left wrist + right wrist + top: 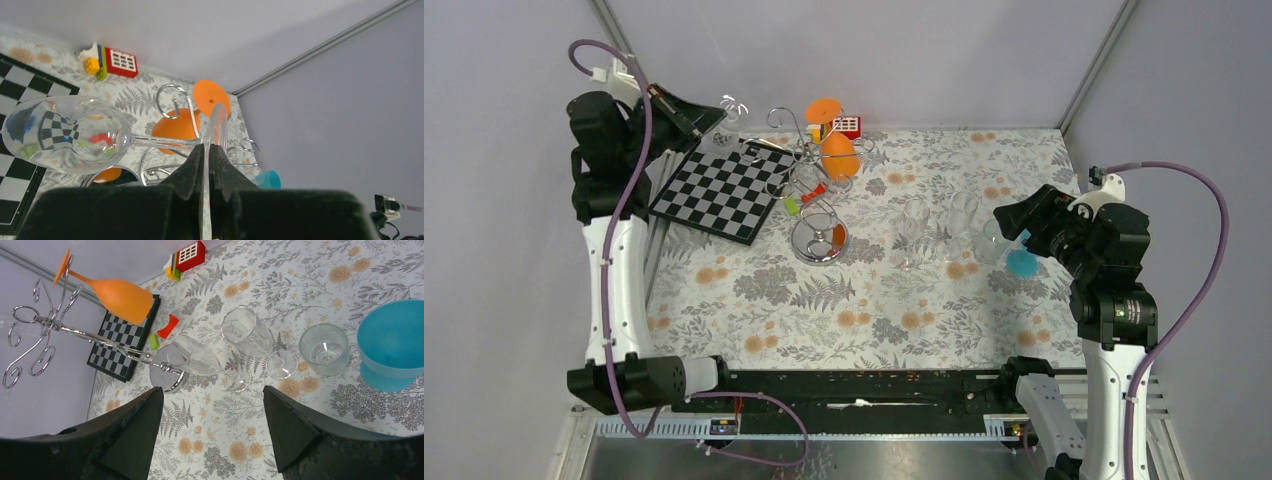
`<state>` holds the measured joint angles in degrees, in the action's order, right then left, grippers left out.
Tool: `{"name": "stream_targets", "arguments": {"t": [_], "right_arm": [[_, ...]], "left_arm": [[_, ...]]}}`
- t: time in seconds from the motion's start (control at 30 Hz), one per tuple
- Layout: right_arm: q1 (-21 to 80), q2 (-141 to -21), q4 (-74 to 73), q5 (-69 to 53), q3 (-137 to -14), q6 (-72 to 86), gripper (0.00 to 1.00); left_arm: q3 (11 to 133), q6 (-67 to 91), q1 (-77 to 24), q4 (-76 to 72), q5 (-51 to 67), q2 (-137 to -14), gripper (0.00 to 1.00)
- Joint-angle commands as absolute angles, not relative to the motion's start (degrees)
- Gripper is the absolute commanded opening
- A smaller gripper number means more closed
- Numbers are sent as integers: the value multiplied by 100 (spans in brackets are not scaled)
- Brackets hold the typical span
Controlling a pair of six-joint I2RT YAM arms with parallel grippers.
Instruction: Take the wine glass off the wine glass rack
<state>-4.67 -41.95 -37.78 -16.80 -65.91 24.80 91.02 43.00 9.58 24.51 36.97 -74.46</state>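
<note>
Clear wine glass (70, 135) pinched by the left hand (207, 147); right hand (212, 390) gapes wide.

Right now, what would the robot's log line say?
left gripper: shut on clear wine glass foot | right gripper: open, empty | wine glass rack: orange glass hanging

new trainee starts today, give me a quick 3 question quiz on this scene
1. True or false: the orange wine glass hangs on the wine glass rack.
2. Which gripper holds the clear wine glass? A) left gripper B) right gripper C) neither
3. Fill in: the right gripper's jaws stand ____.

Key
1. True.
2. A, clamped on the glass's foot, clear of the rack.
3. Open.
</note>
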Motion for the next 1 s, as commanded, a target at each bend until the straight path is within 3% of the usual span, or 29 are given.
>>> {"name": "stream_targets", "arguments": {"t": [0.0, 0.17, 0.33, 0.43, 0.6, 0.97], "right_arm": [[-491, -4155, -3501, -1907, -6558, 2490, 82], [-489, -4168, -3460, -1995, -6582, 2524, 83], [-488, -4166, -3300, -2262, -6530, 2628, 84], [-486, -4211, -3121, -2528, -6446, 2682, 98], [-485, -4250, -2534, -3152, -6247, 3035, 100], [-483, -4147, 578, -4327, -5583, 5569, 100]], "left_arm": [[9438, 4361, 984, 1717, 3786, -6860, 0], [9338, 4977, 984, 761, 4245, -6355, 0], [8653, 6357, 984, -1306, 4640, -5791, 0], [8164, 7357, 971, -2327, 4769, -5585, 0], [7611, 8859, 791, -4033, 4730, -5446, 0], [7136, 8855, -1711, -5184, 3922, -5857, 0]]}}
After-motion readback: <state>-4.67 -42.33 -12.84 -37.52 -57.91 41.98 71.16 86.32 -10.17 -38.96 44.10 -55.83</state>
